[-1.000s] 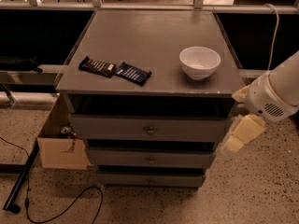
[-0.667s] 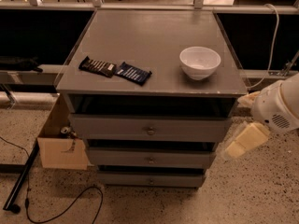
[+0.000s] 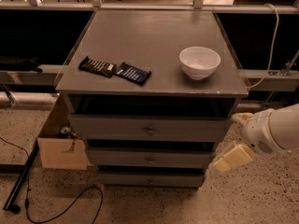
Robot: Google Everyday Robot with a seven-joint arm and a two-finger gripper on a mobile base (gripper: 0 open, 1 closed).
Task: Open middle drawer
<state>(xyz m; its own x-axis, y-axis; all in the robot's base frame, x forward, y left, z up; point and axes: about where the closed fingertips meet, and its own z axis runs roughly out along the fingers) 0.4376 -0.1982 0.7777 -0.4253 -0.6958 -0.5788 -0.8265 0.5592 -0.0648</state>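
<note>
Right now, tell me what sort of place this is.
Likely a lab or workshop: grey wooden three-drawer cabinet, brown cardboard box, loose black cable on speckled floor; cream end effector right of cabinet.

End effector point(image 3: 227, 141) R of middle drawer point(image 3: 121, 157); bowl point(image 3: 200, 62) on cabinet top point(image 3: 149, 36), R of bars point(image 3: 133, 73)

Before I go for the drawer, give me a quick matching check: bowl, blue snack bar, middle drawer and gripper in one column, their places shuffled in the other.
Things:
1. white bowl
2. blue snack bar
3. middle drawer
4. gripper

Places:
A. off the right side of the cabinet, at drawer height, open
B. on the cabinet top, right part
C. between the top drawer and the bottom drawer
D. on the cabinet top, left of centre, next to a darker bar

Pairs: 1-B, 2-D, 3-C, 4-A
</note>
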